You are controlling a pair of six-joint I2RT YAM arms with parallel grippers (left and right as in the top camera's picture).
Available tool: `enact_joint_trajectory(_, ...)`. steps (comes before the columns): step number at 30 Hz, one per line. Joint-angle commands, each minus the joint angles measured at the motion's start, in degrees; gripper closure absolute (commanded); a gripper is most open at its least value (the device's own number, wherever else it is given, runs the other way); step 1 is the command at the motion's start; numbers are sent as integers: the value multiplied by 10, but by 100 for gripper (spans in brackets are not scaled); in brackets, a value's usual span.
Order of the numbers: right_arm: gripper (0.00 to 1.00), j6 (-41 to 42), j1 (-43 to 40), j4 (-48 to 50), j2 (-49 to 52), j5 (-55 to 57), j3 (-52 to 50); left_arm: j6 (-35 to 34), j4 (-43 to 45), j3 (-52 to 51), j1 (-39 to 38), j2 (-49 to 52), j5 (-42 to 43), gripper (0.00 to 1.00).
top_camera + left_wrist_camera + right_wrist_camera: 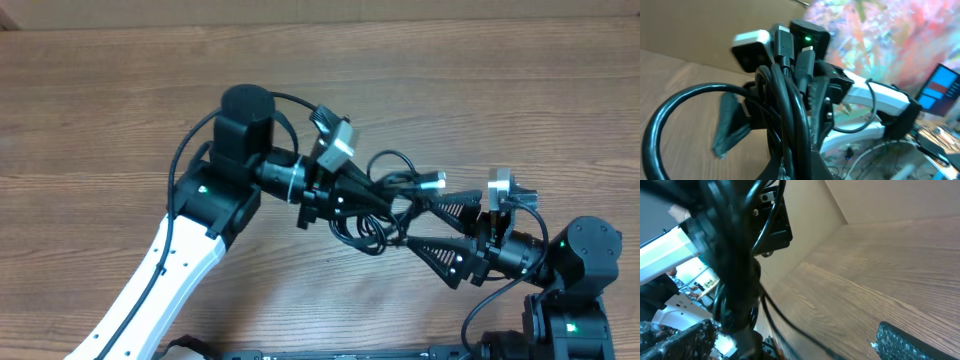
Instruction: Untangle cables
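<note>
The left arm (170, 268) pairs a white link with black joints; the right claw (418, 222) has black ribbed triangular fingers (447, 257).

Black cables (787, 115) bunched close before lens, one loop arcing left over wood table (675, 75); plug connectors (782, 42) at top, white arm (875, 97) behind.

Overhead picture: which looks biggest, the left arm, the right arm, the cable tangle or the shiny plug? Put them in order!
Largest to smallest:
1. left arm
2. right arm
3. cable tangle
4. shiny plug
The arms may sit nearer the camera, which could make them look bigger.
</note>
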Motion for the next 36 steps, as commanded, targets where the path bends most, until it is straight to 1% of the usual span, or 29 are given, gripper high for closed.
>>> enact_joint_trajectory(1, 4, -5, -1, 8, -2, -15, 1, 23, 0, 12, -17, -12, 16, 96)
enact_joint_trajectory(3, 7, -5, -1, 13, -2, -22, 1, 23, -12, 12, -24, -12, -18, 96)
enact_joint_trajectory(6, 17, -5, -1, 21, -2, -33, 1, 23, -44, 12, -29, -12, -67, 96)
enact_joint_trajectory(11, 32, -5, -1, 21, -2, -34, 1, 26, -55, 12, -30, -12, -72, 96)
enact_joint_trajectory(12, 37, -5, -1, 21, -2, -34, 1, 26, -55, 12, -32, -11, -72, 96)
enact_joint_trajectory(13, 44, -5, -1, 21, -2, -34, 1, 26, -55, 12, -35, -11, -72, 96)
enact_joint_trajectory(14, 56, -5, -1, 21, -2, -37, 1, 26, -55, 12, -43, -10, -79, 96)
enact_joint_trajectory(15, 60, -5, -1, 25, -2, -44, 1, 26, -55, 12, -49, -10, -81, 96)
enact_joint_trajectory(17, 64, -5, -1, 36, -2, -60, 1, 26, -55, 12, -57, -9, -83, 96)
enact_joint_trajectory(21, 65, -5, -1, 47, -2, -80, 1, 25, -56, 12, -66, -8, -106, 96)
enact_joint_trajectory(23, 77, -5, -1, 47, -2, -81, 1, 25, -55, 12, -67, -8, -117, 96)
enact_joint_trajectory(24, 87, -5, -1, 47, -2, -81, 1, 25, -55, 12, -67, -8, -123, 96)
enact_joint_trajectory(25, 96, -5, -1, 47, -2, -81, 1, 20, -55, 12, -67, -8, -132, 93)
enact_joint_trajectory(26, 96, -5, -1, 47, -2, -81, 1, 17, -55, 12, -66, -8, -132, 88)
enact_joint_trajectory(27, 96, -5, -1, 47, -2, -81, 1, 16, -55, 12, -65, -8, -131, 78)
enact_joint_trajectory(28, 96, -5, -1, 46, -2, -81, 1, 6, -55, 12, -63, -8, -131, 64)
enact_joint_trajectory(29, 96, -5, -1, 46, -2, -81, 1, -5, -55, 12, -58, -8, -131, 30)
enact_joint_trajectory(30, 96, -5, -1, 46, -2, -81, 1, -10, -54, 12, -54, -8, -125, 26)
enact_joint_trajectory(33, 96, -5, -1, 46, -2, -81, 1, -10, -50, 12, -39, -8, -82, 21)
enact_joint_trajectory(36, 96, -5, -1, 46, -2, -81, 1, -10, -51, 12, -15, -9, -24, 20)
